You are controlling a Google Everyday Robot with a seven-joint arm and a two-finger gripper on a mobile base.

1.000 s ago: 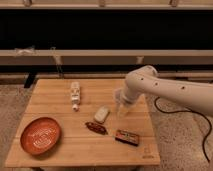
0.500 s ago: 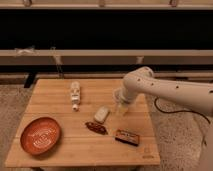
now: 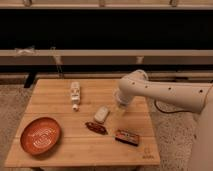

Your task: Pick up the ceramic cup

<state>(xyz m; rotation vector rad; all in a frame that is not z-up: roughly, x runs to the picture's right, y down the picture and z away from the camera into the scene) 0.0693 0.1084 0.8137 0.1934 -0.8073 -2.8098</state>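
Scanning from the biggest thing down, I start with the desk (image 3: pixel 60 155), a wooden top that fills the lower middle of the frame and carries everything. The white arm (image 3: pixel 165 92) is next. It reaches in from the right edge and bends down at its elbow right of centre, so that the end effector (image 3: pixel 121 104) comes at its target from above rather than sweeping across the other items. The end effector sits low over the right-hand part of the desk, just right of centre frame. I cannot tell how far open it is, nor whether it has hold of anything.

At lower left lies the red bowl (image 3: pixel 41 135), well apart from the work. The white bottle (image 3: pixel 75 94) lies on its side at upper centre of the desk. A dark packet (image 3: pixel 127 136) lies below the end effector, with a brown oblong item (image 3: pixel 96 128) to its left. The flat white block (image 3: pixel 101 114) sits just left of the end effector.

Smallest is the ceramic cup (image 3: pixel 122 111), a pale shape directly under the end effector and largely hidden by it. I judge the grasp is the step in hand, and the block nearby leaves little room on that side.
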